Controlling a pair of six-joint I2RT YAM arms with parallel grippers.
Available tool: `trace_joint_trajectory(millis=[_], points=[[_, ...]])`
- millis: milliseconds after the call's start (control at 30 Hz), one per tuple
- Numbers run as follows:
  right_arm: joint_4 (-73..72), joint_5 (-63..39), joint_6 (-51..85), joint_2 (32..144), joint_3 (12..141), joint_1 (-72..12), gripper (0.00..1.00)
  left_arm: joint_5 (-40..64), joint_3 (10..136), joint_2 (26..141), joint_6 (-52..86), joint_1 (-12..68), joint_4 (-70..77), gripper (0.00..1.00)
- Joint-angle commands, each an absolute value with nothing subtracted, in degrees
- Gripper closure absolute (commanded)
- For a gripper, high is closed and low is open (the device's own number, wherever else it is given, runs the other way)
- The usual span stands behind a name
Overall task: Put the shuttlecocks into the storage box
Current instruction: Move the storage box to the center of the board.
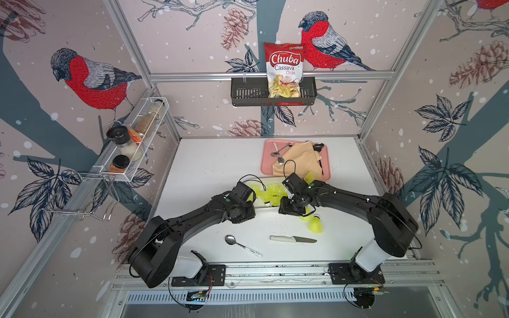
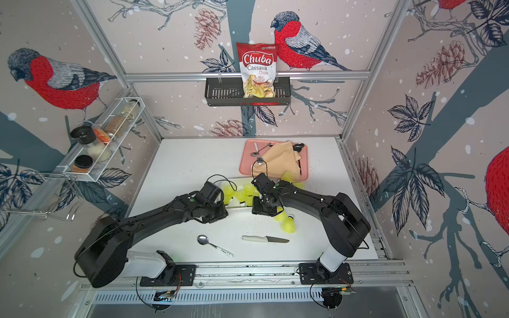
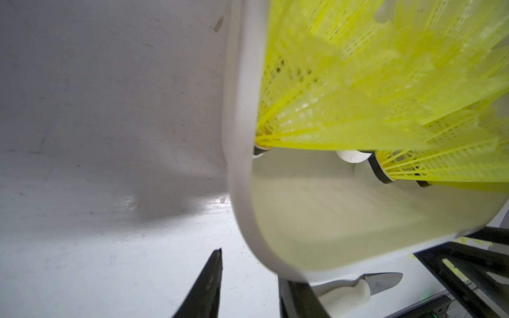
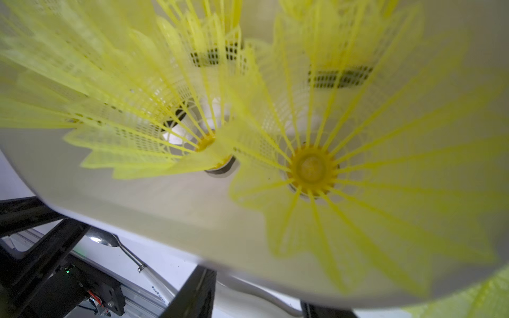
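Observation:
The white storage box (image 1: 265,206) sits mid-table between my two arms, with several yellow-green shuttlecocks (image 1: 272,192) lying inside it (image 3: 371,82) (image 4: 311,168). More shuttlecocks (image 1: 315,224) lie on the table to the box's right front, and one (image 1: 309,177) rests at the pink tray's edge. My left gripper (image 3: 253,264) is open at the box's near left corner. One finger (image 3: 214,275) stands free on the table and the other is hidden under the rim (image 3: 239,110). My right gripper (image 4: 257,286) is open at the near wall (image 4: 137,209), which hides its fingertips.
A white-handled knife (image 1: 292,239) and a spoon (image 1: 242,245) lie near the front. The pink tray (image 1: 267,170) behind the box holds a napkin and cutlery. A black basket (image 1: 248,93) with a chips bag hangs on the back wall, and a spice rack (image 1: 132,143) on the left wall.

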State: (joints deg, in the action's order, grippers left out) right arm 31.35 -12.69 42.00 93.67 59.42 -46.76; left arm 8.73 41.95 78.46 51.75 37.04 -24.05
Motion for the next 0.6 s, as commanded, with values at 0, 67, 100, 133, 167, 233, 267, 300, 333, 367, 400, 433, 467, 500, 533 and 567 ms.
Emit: trace_joint_trajectory(millis=[0, 67, 100, 133, 167, 233, 267, 300, 333, 367, 400, 433, 467, 500, 533, 567], points=[[31.94, -12.95, 41.4, 92.71, 59.95, -46.76, 0.49, 8.17, 42.46, 77.95, 50.19, 36.82, -23.66, 0.63], [33.33, -13.05, 41.33, 91.28, 59.45, -46.8, 0.48, 8.35, 42.37, 76.99, 50.4, 36.83, -24.23, 0.62], [33.84, -13.16, 41.31, 90.49, 59.03, -46.76, 0.47, 8.5, 42.21, 76.5, 50.44, 36.83, -24.54, 0.61], [34.32, -13.49, 41.31, 89.45, 58.45, -46.76, 0.45, 8.82, 41.95, 75.98, 50.58, 36.91, -24.81, 0.61], [34.86, -13.74, 41.39, 88.33, 57.88, -46.67, 0.44, 9.08, 41.63, 75.49, 50.79, 36.91, -25.26, 0.59], [36.13, -13.97, 41.4, 86.51, 57.07, -46.6, 0.41, 9.73, 41.31, 74.43, 50.97, 36.89, -25.92, 0.57], [36.92, -14.06, 41.37, 85.54, 56.8, -46.45, 0.41, 9.84, 41.06, 73.76, 51.21, 36.91, -26.52, 0.55], [37.66, -14.13, 41.34, 84.7, 56.73, -46.32, 0.4, 9.88, 40.97, 73.06, 51.52, 36.96, -26.99, 0.53], [38.53, -14.15, 41.31, 83.71, 56.77, -46.08, 0.4, 10.01, 40.74, 72.17, 51.73, 37.0, -27.53, 0.52], [39.44, -14.23, 41.38, 82.64, 56.85, -45.71, 0.39, 10.01, 40.67, 71.07, 51.93, 37.09, -28.21, 0.5], [40.2, -14.41, 41.4, 81.85, 57.1, -45.29, 0.39, 10.11, 40.69, 70.29, 52.07, 37.2, -28.89, 0.5], [41.04, -14.61, 41.48, 80.81, 57.49, -44.75, 0.39, 10.11, 40.77, 69.26, 52.17, 37.39, -29.87, 0.49], [41.83, -14.74, 41.57, 79.79, 57.93, -44.11, 0.39, 10.03, 41.01, 68.12, 52.29, 37.54, -31.0, 0.48], [42.44, -14.84, 41.58, 79.04, 58.49, -43.4, 0.39, 9.93, 41.45, 67.16, 52.4, 37.78, -31.88, 0.48], [43.47, -14.78, 41.42, 78.36, 59.5, -42.45, 0.39, 10.29, 42.17, 66.1, 52.22, 37.95, -32.64, 0.47], [44.64, -14.39, 41.11, 77.99, 60.71, -41.43, 0.39, 10.46, 43.42, 65.21, 52.19, 38.03, -33.38, 0.47]])
